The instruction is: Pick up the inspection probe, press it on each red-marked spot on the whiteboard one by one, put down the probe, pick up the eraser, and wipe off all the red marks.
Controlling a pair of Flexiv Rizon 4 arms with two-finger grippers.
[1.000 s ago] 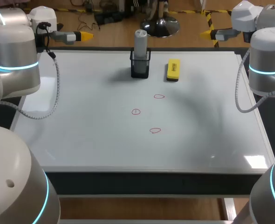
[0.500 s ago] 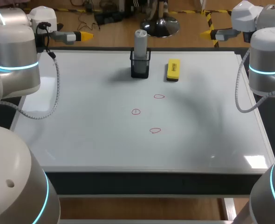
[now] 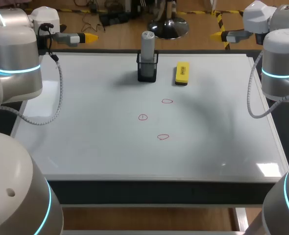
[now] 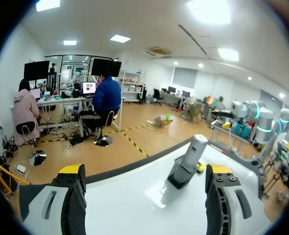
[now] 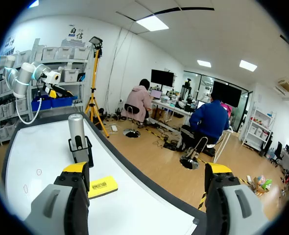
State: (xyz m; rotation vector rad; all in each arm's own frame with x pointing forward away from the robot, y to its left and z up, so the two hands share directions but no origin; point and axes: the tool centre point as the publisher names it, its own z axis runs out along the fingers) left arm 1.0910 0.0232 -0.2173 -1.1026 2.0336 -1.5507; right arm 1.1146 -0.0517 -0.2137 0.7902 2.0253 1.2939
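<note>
The grey inspection probe (image 3: 148,44) stands upright in a black holder (image 3: 147,68) at the whiteboard's far middle. A yellow eraser (image 3: 182,73) lies to its right. Three red marks (image 3: 167,101) (image 3: 143,117) (image 3: 163,137) sit near the board's middle. My left gripper (image 3: 89,37) hovers open at the far left corner; its view shows the probe (image 4: 189,156) ahead between its yellow fingertips (image 4: 72,169). My right gripper (image 3: 217,35) hovers open at the far right corner; ahead of it are the probe (image 5: 77,132), the eraser (image 5: 102,186) and faint marks (image 5: 39,172). Both grippers hold nothing.
The whiteboard (image 3: 95,137) covers the whole tabletop, with a dark frame at its near edge (image 3: 159,188). Grey cables (image 3: 56,98) hang from each arm over the board's side edges. Wide bare board lies around the marks.
</note>
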